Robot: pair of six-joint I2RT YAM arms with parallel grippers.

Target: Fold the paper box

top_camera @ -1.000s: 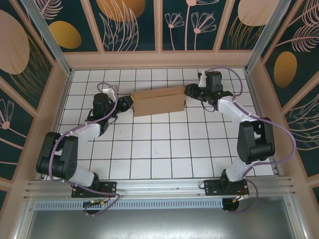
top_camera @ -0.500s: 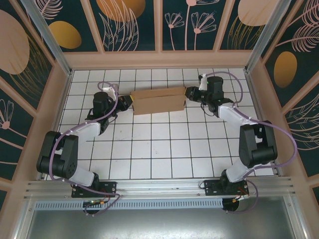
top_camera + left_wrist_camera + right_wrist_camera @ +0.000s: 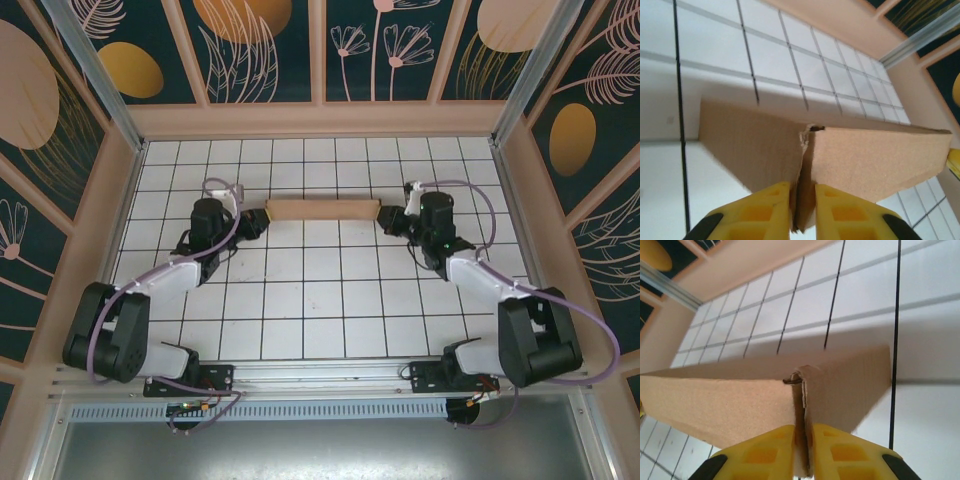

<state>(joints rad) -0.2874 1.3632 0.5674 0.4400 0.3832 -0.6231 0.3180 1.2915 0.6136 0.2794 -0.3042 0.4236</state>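
Note:
The paper box [image 3: 322, 209] is plain brown cardboard, seen from above as a narrow strip stretched left to right across the far half of the table. My left gripper [image 3: 256, 222] is shut on its left end. My right gripper [image 3: 392, 220] is shut on its right end. In the left wrist view the yellow fingers [image 3: 765, 207] pinch a folded cardboard edge of the paper box [image 3: 875, 155], with the left gripper [image 3: 802, 200] closed tight around it. The right wrist view shows the right gripper [image 3: 804, 445] clamped on a doubled flap of the paper box [image 3: 720, 405].
The white gridded table [image 3: 320, 300] is ringed by a low tan wall [image 3: 320, 120], which runs close behind the box. Both arms reach in from the near corners, with bare tiles between them.
The box has tipped from showing a broad face to showing a thin edge. Both grippers closed further on its ends, and the arms swung lower and nearer.

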